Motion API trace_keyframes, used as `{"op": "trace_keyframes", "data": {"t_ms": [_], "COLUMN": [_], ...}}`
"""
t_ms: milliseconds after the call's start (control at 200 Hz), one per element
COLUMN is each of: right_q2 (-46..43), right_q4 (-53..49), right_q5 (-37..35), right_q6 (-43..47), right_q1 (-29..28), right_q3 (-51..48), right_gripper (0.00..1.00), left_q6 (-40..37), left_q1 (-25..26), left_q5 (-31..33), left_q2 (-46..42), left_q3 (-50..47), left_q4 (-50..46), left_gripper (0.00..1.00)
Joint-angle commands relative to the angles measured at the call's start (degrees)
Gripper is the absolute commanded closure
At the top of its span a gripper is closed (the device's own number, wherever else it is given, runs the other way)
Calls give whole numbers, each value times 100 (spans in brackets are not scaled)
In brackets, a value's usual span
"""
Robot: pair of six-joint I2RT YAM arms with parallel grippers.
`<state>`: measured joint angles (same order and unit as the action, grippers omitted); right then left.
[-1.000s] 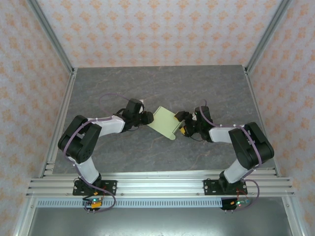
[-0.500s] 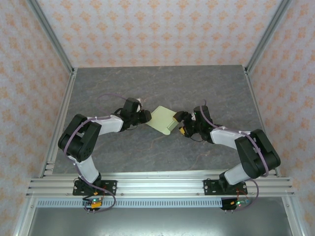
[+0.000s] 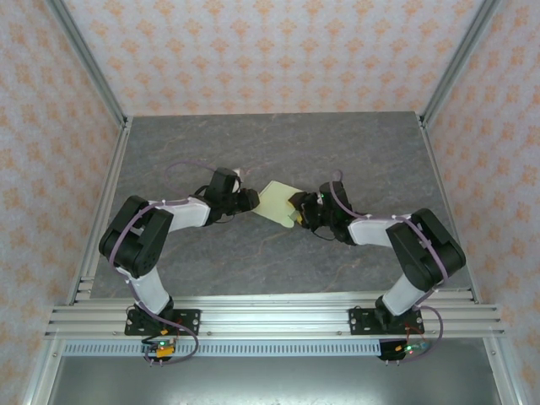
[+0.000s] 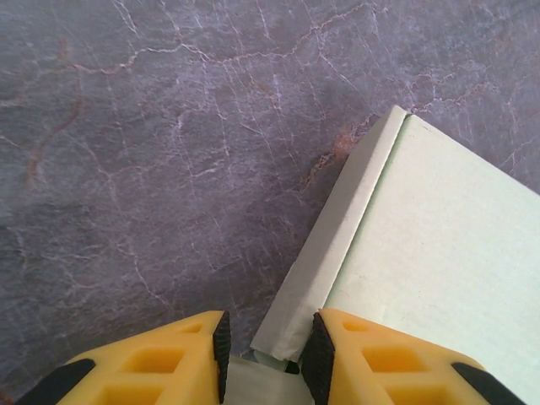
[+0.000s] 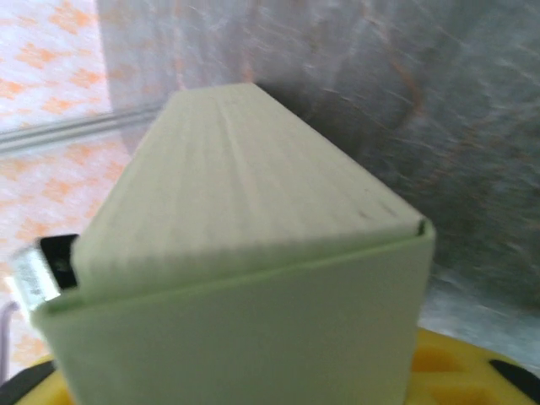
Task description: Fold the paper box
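The paper box (image 3: 277, 201) is a pale yellow-green flat carton held between the two arms at mid-table. My left gripper (image 3: 250, 201) is at its left corner. In the left wrist view the box's (image 4: 422, 253) narrow side wall runs down between the yellow fingers (image 4: 169, 363), and my left gripper (image 4: 268, 354) is shut on that corner. My right gripper (image 3: 300, 211) is pressed against the box's right end. The box (image 5: 253, 211) covers the right wrist view from close up. A bit of yellow finger (image 5: 460, 363) pokes out beneath it, and the jaws are hidden.
The grey marbled table (image 3: 253, 143) stretches away behind the box. Aluminium rails (image 3: 270, 321) run along the near edge. Frame posts and patterned walls (image 3: 278, 51) close in the sides and back.
My right gripper has moved left onto the box's right end, and its jaws have narrowed. The box has stayed in place and looks shorter from above. The left arm has barely moved.
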<state>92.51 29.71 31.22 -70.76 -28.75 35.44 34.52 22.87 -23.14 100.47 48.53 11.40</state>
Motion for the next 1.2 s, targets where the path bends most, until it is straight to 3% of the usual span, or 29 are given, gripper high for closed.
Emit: {"op": "trace_keyframes", "data": {"t_ms": [0, 60, 145, 245, 415, 581, 681, 756, 1021, 1026, 1041, 1051, 1196], "right_q2": [-103, -220, -373, -599, -1112, -1502, -1587, -1597, -1740, -1742, -1750, -1749, -1778], "right_q4": [765, 703, 434, 2, -1017, -2063, -2224, -2224, -1926, -1921, -1896, -1892, -1650], "right_q5": [-511, -519, -387, -286, -108, 108, 285, 399, 661, 668, 687, 697, 818], "right_q6": [-623, -692, -687, -671, -505, -127, -85, -152, -468, -471, -488, -501, -696], "right_q1": [-33, -34, -33, -34, -34, -14, 35, 41, 36, 32, 36, 36, 23], "right_q3": [-173, -205, -179, -175, -132, 55, 26, -35, -400, -403, -420, -430, -506], "right_gripper": [58, 60, 61, 60, 58, 55, 55, 55, 55, 55, 55, 55, 55], "left_q6": [-83, -118, -128, -354, -1827, -4148, -5592, -6687, -7998, -8019, -8098, -8134, -8627], "left_q1": [34, 33, 24, 26, 170, 1075, 1598, 2126, 2731, 2748, 2787, 2816, 2930], "left_q5": [-134, -212, -459, -140, 521, 817, 539, 893, 2016, 2042, 2117, 2174, 2479], "left_q2": [-61, -228, -805, -1748, -3144, -4208, -4169, -4151, -3435, -3409, -3329, -3283, -2653], "left_q3": [-270, -336, -804, -1353, -2221, -3252, -3533, -3428, -3192, -3183, -3154, -3134, -2806], "left_q4": [-762, -684, 168, 843, 1838, 2848, 3007, 2351, 2572, 2579, 2609, 2623, 2743], "left_gripper": [65, 60, 48, 36, 26, 18, 20, 23, 22, 21, 5, 2, 1]}}
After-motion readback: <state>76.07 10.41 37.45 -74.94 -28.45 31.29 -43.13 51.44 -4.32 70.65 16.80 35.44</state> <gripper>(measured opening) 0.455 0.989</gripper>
